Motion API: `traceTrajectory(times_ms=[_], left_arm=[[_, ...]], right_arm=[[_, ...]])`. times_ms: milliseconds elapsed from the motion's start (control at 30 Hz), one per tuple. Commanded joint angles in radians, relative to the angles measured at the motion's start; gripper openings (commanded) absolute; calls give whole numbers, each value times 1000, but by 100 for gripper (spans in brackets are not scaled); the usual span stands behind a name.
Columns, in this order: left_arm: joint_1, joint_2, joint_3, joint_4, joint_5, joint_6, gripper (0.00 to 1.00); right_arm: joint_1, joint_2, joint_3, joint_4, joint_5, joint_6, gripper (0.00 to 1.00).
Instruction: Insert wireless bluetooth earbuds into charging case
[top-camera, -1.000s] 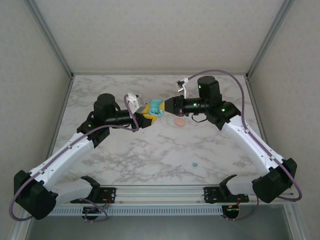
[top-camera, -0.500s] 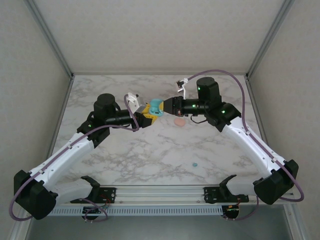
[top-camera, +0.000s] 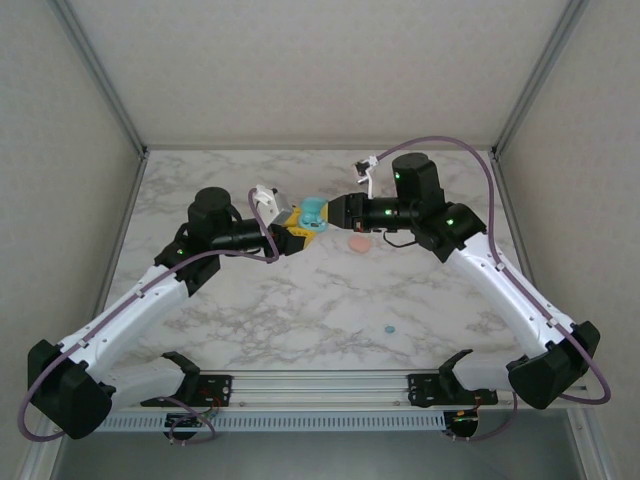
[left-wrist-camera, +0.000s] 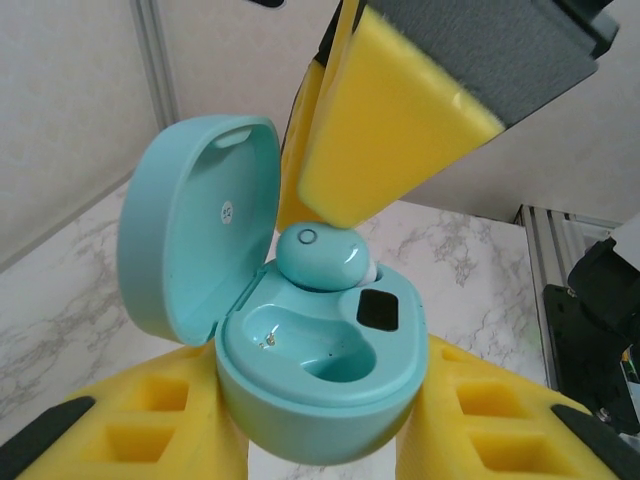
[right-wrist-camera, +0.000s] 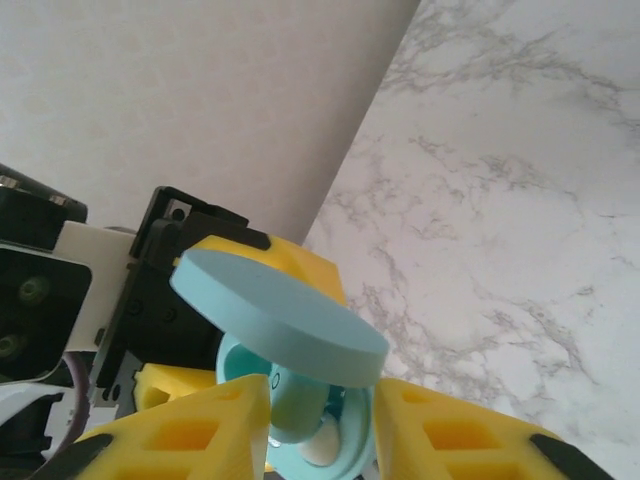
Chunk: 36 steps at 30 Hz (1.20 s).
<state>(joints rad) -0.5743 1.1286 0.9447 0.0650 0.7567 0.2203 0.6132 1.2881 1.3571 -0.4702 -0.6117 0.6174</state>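
Observation:
My left gripper (top-camera: 298, 228) is shut on the base of a teal charging case (left-wrist-camera: 320, 385), held above the table with its lid (left-wrist-camera: 190, 230) swung open. A teal earbud (left-wrist-camera: 318, 255) sits in the case's far slot; the near slot (left-wrist-camera: 335, 350) is empty. My right gripper (top-camera: 334, 211) meets the case from the right. In the right wrist view its yellow fingers (right-wrist-camera: 190, 430) stand apart on either side of that earbud (right-wrist-camera: 295, 400), under the lid (right-wrist-camera: 275, 315). One of its fingers (left-wrist-camera: 400, 120) hangs right over the earbud. Another teal earbud (top-camera: 390, 328) lies on the table, front right.
A pink-orange case (top-camera: 358, 243) lies on the marble table (top-camera: 300, 300) just below the right gripper. Grey walls and metal posts close in the table on three sides. The arm bases and a rail run along the near edge.
The right gripper's jaws have parted around the teal earbud, which stays in the case. The right arm's elbow has shifted slightly outward. The left arm holds still.

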Motion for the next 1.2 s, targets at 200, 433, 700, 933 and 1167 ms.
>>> traceTrajectory(times_ms=[200,433,700,933,1167], left_arm=[[-12,-6,32,55,2,-11,21],[-11,-9,24,44,-52,-2,21],[-11,-47,-16,57,-99,-10,21],[-10,-94,-37,53,-130,-9,21],[-10,-98,-21,35,-132,-2,21]], right_arm=[[7,-8,56,-99,37,-41,37],[7,-98,60,-100,88,-48,43],[-104,-277,-86,-552,613,87,45],[-132,-328,-529,-542,532,244,46],[-131,-305,-808,-300,360,410,50]])
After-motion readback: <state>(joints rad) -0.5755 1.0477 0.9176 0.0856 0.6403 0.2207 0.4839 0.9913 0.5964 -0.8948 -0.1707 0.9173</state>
